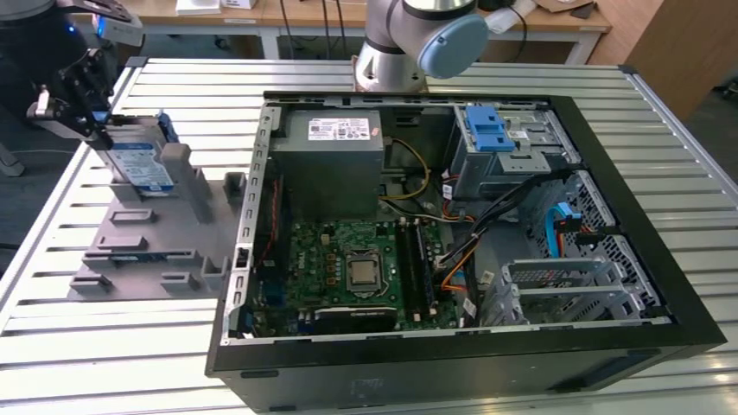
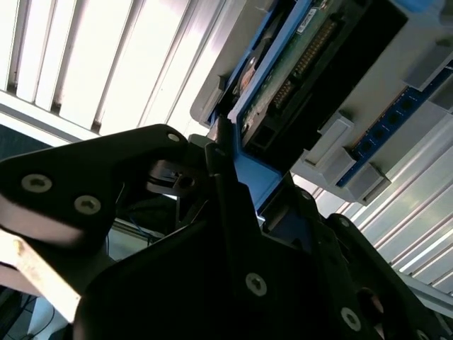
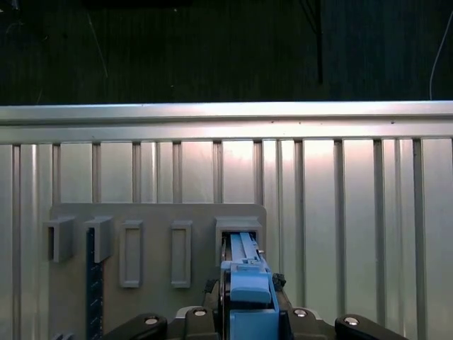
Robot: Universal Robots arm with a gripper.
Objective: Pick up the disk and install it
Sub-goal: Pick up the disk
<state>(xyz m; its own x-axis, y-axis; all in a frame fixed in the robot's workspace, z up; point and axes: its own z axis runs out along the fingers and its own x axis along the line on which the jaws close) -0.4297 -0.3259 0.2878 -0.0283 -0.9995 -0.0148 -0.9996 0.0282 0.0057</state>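
One step begun | disk is gripped upright by the closed tool at the grey rack | installation in the case beside the rack is not yet done.

Bright light glints along the slatted metal worktop. Beyond its far edge stand pale wooden desks on white legs and a wooden panel; dark floor lies beside the worktop.
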